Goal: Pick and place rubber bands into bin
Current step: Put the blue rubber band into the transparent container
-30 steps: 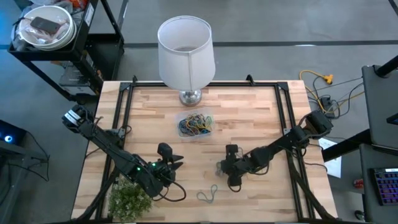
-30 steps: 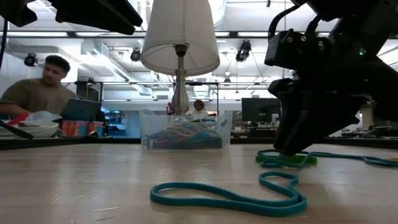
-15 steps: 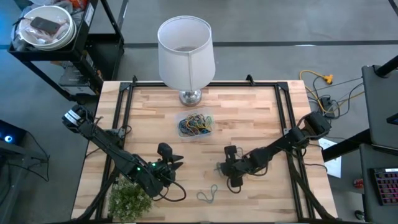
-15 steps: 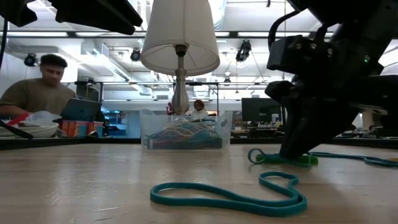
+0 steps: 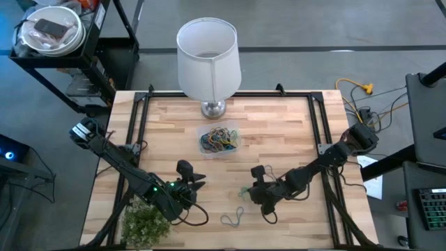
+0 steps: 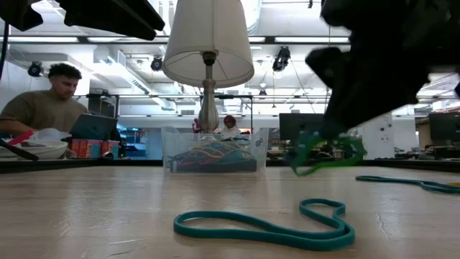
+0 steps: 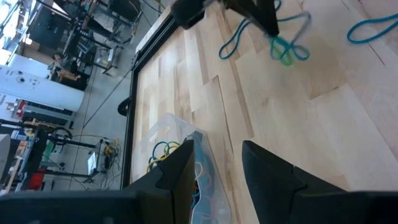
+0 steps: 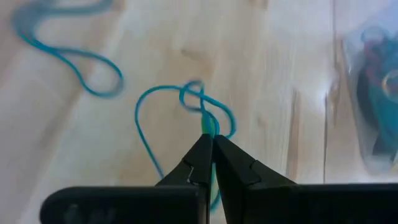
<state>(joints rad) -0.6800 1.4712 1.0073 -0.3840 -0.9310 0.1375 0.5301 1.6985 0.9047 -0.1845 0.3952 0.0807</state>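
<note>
Right claw [image 8: 210, 149] is pressed together, pinching a tangle of green and blue bands [image 6: 323, 151] lifted clear of the tabletop [image 5: 293, 132]; in the low view the loops hang slack below the fingertips, and in the right wrist view a blue loop trails down from the pinch. In the high view this claw [image 5: 256, 194] sits toward the front of the tabletop, right of centre, with the bin [image 5: 219, 139] well apart from it, farther back near the lamp [image 5: 208, 56]. The bin already holds a mixed heap of bands. A teal band [image 6: 266, 229] lies flat at the front edge, between the two arms; another blue band [image 6: 406, 183] lies on the wood off to one side. Left claw [image 5: 187, 183] waits spread, front left, beside a small plant [image 5: 145, 224]. Judgement: the bands are very light, soft and floppy, with no stiffness; a pinch across one strand is enough, but tangled loops may snag or drop off during the carry. The flat band will need fingertips pressed close to the wood, gripping where a curve bunches up.
</note>
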